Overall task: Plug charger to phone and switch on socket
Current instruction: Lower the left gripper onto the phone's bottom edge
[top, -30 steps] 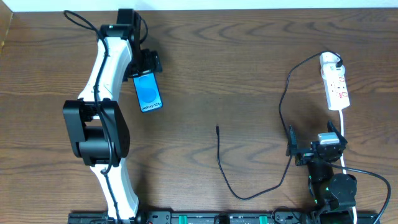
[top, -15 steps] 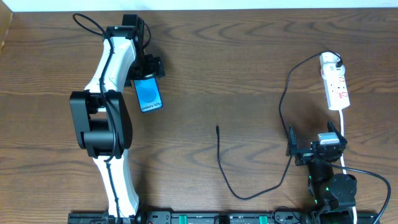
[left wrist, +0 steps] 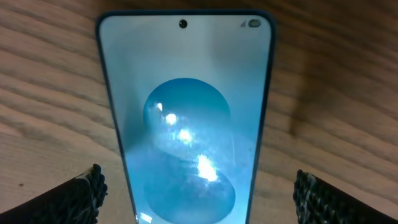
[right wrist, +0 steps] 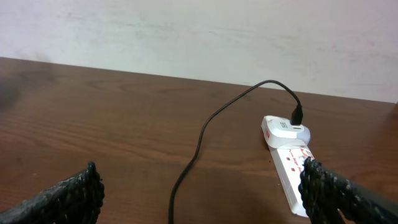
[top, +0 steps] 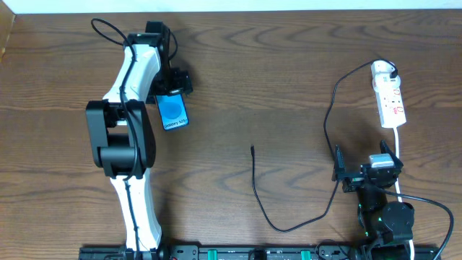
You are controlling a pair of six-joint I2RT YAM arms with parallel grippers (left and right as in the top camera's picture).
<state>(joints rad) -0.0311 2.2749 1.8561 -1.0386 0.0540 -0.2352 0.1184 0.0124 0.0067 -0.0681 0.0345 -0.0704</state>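
The phone lies flat at the left of the table, its blue screen up. My left gripper hangs over its far end. In the left wrist view the phone fills the gap and my left gripper is open, one finger at each long edge without touching. The charger's black cable has its free plug tip at mid-table and runs to a white adapter plugged into the socket. My right gripper is open near the front edge, facing the socket and the cable.
The left arm's white links stretch from the front edge beside the phone. The socket's white cord passes down by the right arm. A pale wall stands behind the table's far edge.
The left arm has swung to the right and its gripper has come down over the phone's far end. The right arm, the cable and the socket have stayed put.
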